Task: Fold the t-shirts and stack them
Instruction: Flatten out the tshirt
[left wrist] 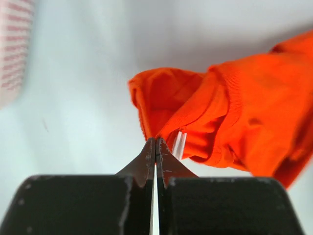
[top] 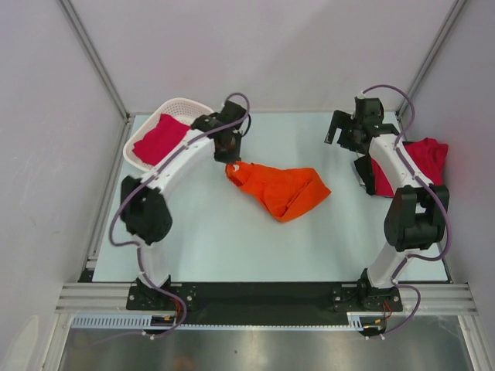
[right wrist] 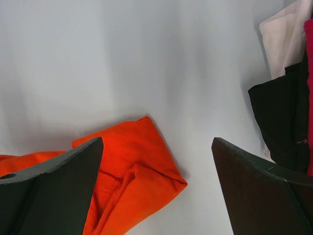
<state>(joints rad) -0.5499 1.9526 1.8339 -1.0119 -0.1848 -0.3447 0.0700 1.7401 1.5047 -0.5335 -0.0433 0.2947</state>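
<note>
Pale table (top: 232,239), bunched orange t-shirt (top: 282,192)

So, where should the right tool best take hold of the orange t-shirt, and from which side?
Probably the folded corner at the right end of the orange t-shirt, coming from above on the right. The left tool pinches the opposite end, and this corner sticks out free on the table toward the open right tool.

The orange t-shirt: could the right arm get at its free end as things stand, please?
Probably yes. The right gripper is open and empty, only bare table lies between it and the orange t-shirt, and the left gripper is shut on the opposite end.
</note>
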